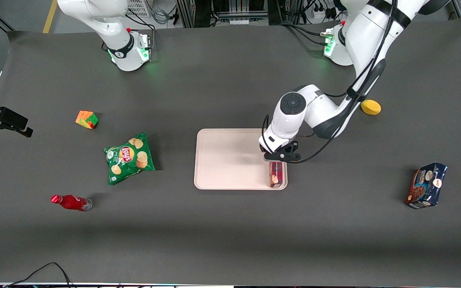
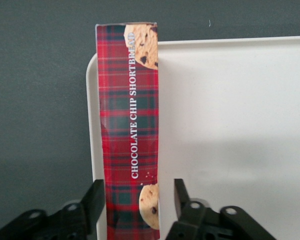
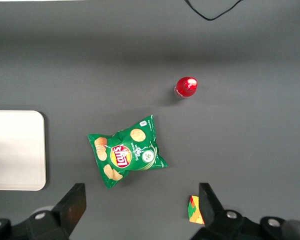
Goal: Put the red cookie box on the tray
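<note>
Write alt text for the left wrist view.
A red cookie box lies along one edge of the tray, on its rim, with dark table alongside. The gripper straddles the box's near end, fingers open, a gap showing on each side.

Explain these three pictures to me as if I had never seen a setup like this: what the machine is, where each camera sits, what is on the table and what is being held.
Two white robot arms stand at a dark table. One picture looks down from the front; the other two come from cameras on the arms' wrists. The working arm's gripper hangs over one end of the tray, its open fingers on either side of the red cookie box, which lies along the tray's edge. Elsewhere on the table: a green chip bag, a red bottle, a colour cube, a yellow object and a dark blue cookie package.
</note>
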`<state>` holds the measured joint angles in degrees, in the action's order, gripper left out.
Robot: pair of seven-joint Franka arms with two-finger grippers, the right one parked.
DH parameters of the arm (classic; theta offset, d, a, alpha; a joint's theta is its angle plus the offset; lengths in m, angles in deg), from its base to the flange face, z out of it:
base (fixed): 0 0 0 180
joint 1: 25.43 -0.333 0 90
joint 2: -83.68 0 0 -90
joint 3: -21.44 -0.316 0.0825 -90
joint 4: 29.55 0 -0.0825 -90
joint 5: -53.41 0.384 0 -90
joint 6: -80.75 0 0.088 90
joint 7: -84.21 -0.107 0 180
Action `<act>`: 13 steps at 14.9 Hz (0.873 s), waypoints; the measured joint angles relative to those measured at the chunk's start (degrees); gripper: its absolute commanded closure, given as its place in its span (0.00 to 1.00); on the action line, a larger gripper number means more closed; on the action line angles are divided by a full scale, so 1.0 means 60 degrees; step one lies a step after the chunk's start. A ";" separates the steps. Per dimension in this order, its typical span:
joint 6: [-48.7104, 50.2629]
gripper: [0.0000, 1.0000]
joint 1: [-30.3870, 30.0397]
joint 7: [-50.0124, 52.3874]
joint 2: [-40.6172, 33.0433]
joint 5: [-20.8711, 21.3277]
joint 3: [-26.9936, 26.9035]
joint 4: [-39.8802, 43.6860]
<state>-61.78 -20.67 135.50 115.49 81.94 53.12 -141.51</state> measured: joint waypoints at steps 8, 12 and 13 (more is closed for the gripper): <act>0.1345 0.00 -0.0087 -0.0309 -0.0241 -0.0206 -0.0010 0.0939; 0.3352 0.00 -0.0322 -0.2516 -0.0989 -0.2319 -0.0056 0.2268; 0.3947 0.00 -0.0461 -0.2906 -0.1225 -0.2510 -0.0085 0.2585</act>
<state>-38.10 -23.44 118.07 108.14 66.88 52.61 -126.00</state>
